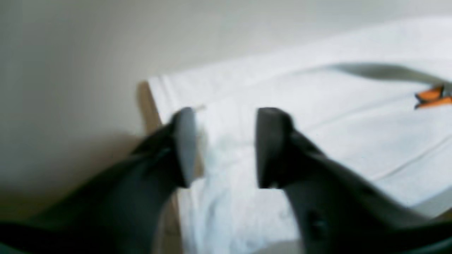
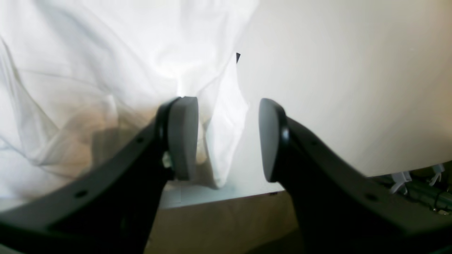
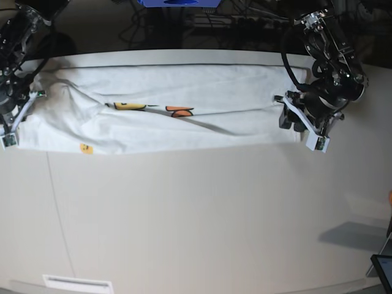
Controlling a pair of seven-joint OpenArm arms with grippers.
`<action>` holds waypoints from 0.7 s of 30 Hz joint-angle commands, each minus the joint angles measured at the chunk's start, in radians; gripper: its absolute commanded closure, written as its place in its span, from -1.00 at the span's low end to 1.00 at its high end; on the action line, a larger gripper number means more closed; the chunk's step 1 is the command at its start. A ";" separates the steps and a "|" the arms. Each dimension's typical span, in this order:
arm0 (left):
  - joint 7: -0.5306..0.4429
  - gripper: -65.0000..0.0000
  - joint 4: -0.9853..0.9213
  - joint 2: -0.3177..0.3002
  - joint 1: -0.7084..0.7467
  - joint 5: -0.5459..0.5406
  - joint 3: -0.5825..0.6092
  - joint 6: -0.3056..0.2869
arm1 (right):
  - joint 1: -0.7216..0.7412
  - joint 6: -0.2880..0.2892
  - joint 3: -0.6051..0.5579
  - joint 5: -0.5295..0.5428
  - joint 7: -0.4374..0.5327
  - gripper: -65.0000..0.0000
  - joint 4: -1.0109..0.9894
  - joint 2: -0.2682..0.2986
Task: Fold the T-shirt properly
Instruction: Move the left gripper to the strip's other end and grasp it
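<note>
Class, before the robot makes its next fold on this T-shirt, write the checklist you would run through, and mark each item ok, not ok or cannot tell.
1. T-shirt folded into a long band on the table: ok.
2. Left end effector over the band's end: ok.
3. Left jaws shut on cloth: not ok, a gap shows.
4. Right end effector at the other end: ok.
5. Right jaws gripping cloth: not ok, jaws apart.
6. Fabric smooth near the right end: not ok, wrinkled.

A robotics lab, by the look of it: two black robot arms mounted over a wide pale table [image 3: 196, 214], tangled cables [image 3: 245, 15] and dark equipment crowding the floor beyond the far edge behind the arms, a tablet corner [image 3: 383, 269] showing below the left arm
</note>
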 commanded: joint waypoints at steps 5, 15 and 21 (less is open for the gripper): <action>-0.071 0.97 0.018 -0.030 0.022 -0.004 0.032 -0.065 | -0.024 -0.001 -0.002 0.000 0.110 0.54 0.010 0.009; -0.371 1.00 0.014 -0.082 0.156 0.093 0.207 -0.139 | -0.091 -0.001 -0.003 -0.001 0.351 1.00 -0.041 -0.038; -0.587 1.00 0.011 -0.055 0.232 0.430 0.354 -0.139 | -0.106 -0.001 -0.003 -0.004 0.472 1.00 -0.157 -0.054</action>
